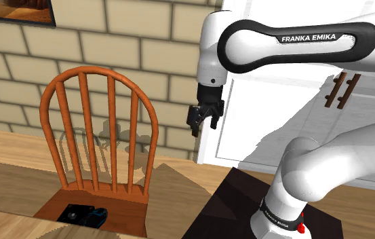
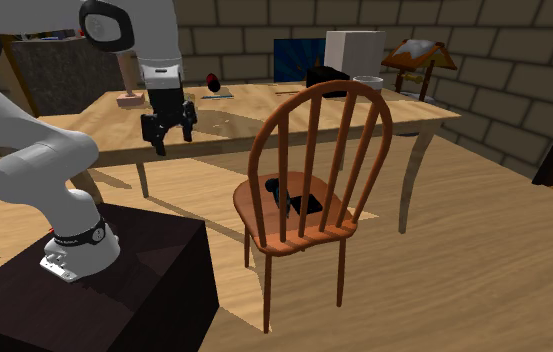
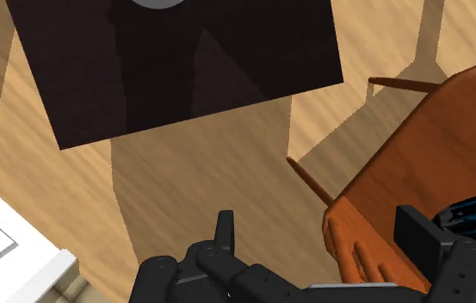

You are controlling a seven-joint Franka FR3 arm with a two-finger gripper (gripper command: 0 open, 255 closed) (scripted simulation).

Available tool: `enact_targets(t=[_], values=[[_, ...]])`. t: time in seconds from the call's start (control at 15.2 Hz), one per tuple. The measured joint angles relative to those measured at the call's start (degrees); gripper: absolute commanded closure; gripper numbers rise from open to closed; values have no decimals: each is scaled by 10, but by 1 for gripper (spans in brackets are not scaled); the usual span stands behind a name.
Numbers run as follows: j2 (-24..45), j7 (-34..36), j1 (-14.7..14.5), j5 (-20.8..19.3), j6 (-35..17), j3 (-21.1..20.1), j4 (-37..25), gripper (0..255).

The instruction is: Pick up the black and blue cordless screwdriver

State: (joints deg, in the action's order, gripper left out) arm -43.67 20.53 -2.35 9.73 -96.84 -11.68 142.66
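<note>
The pincer [image 2: 169,128] hangs open and empty over the floor, off the wooden chair's [image 2: 261,216] seat edge. The black and blue cordless screwdriver [image 2: 294,196] lies flat about mid-seat. The spindle back fences one edge, so I judge a descent from above has free room.

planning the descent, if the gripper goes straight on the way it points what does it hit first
Probably the wooden floor, in the gap between the stand and the chair. The gripper points straight down, open; the seat's edge is close, so one finger might clip it.
</note>
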Motion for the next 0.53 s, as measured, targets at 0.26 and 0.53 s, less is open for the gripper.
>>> enact_targets(t=[0.26, 0.53], values=[[31, 56, -9, 42, -70, -43, 27, 0], [80, 106, -14, 77, -143, -84, 36, 0]])
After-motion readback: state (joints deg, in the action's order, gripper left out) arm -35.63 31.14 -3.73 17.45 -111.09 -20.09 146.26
